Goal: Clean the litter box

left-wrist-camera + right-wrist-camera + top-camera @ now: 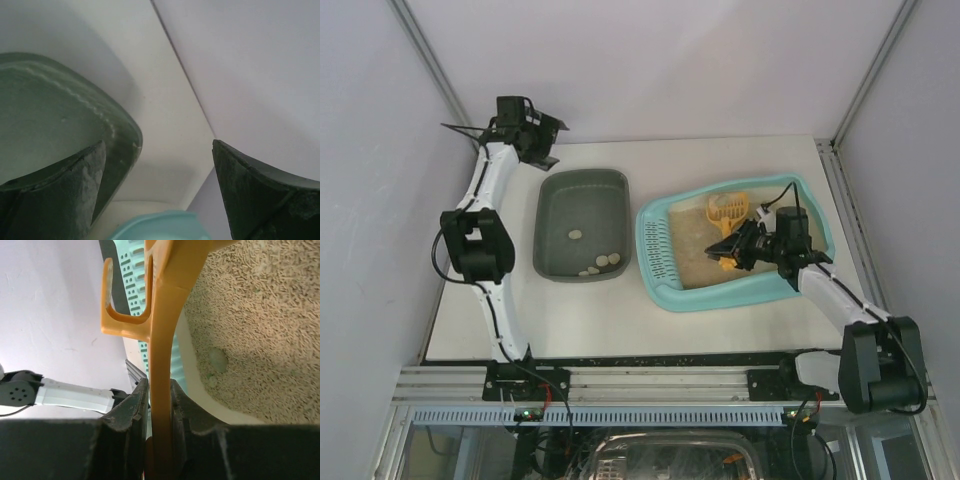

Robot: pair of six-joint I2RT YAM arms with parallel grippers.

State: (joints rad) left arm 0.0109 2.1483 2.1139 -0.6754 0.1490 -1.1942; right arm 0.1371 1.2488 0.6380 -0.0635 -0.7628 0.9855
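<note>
The right claw pinches the handle of an orange scoop above the beige litter in the light-teal litter box, which sits on the white bench at 3 o'clock from a dark grey-green tub, the two just beside each other. The wrist view shows the handle clamped upright between the fingers, with a pale lump lying in the litter. The left claw hangs spread wide and holding nothing at the tub's 11 o'clock. Several pale round pieces lie in the tub.
</note>
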